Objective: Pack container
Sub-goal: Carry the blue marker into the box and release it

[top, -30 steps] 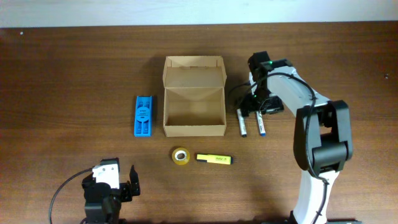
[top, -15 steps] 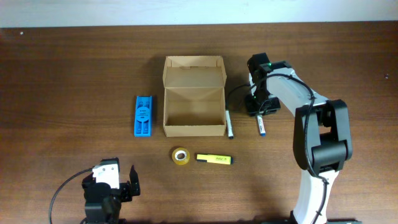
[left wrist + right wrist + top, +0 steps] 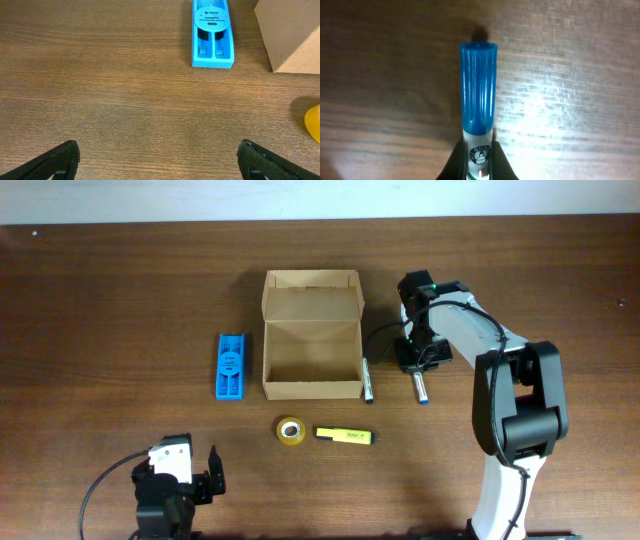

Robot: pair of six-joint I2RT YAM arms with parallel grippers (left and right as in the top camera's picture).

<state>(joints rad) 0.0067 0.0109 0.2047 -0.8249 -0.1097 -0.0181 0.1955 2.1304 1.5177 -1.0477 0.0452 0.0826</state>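
Note:
The container [image 3: 311,340], a tan cardboard box with its flap lid open toward the far side, stands mid-table; its corner [image 3: 292,35] shows in the left wrist view. Just right of it, my right gripper [image 3: 420,365] is shut on a white marker with a blue cap [image 3: 422,388]. In the right wrist view the fingers clamp the marker's barrel [image 3: 478,90] close above the wood, at the right gripper [image 3: 479,160]. A black-capped marker [image 3: 367,380] lies against the box's right wall. My left gripper [image 3: 178,465] rests open near the front left, and the left gripper [image 3: 160,160] holds nothing.
A blue plastic block [image 3: 232,365] lies left of the box, and the same block [image 3: 213,30] shows in the left wrist view. A tape roll [image 3: 290,431] and a yellow highlighter [image 3: 344,437] lie in front of the box.
My right gripper has closed on the blue-capped marker. The black-capped marker has rolled left, away from it, up to the box's right wall. The left arm has not moved.

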